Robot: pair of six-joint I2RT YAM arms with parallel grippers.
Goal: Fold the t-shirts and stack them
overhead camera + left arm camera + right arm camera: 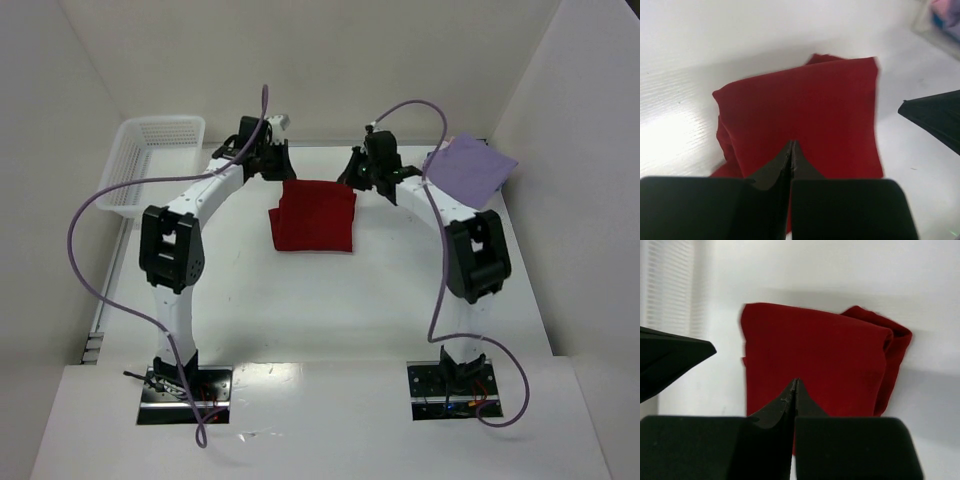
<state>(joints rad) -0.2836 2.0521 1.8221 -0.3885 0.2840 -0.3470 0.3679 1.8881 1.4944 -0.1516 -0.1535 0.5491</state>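
The dark red t-shirt [314,215] lies folded into a rough rectangle mid-table, one bunched fold along its left side [722,135]. My left gripper [275,162] hovers just behind its far left corner, jaws pressed together with nothing between them [791,143]. At the far right corner my right gripper [356,178] is likewise shut and empty [795,381]. The red shirt [815,360] fills the middle of the right wrist view. A lavender t-shirt [468,168], folded square, rests at the back right, with pink and blue edges of others [946,12] blurred beside it.
A white plastic mesh basket [150,160] stands at the back left against the wall. White walls close in the table on three sides. Purple cables loop above both arms. Each wrist view catches the other gripper's dark finger [935,117] [670,357] at its edge.
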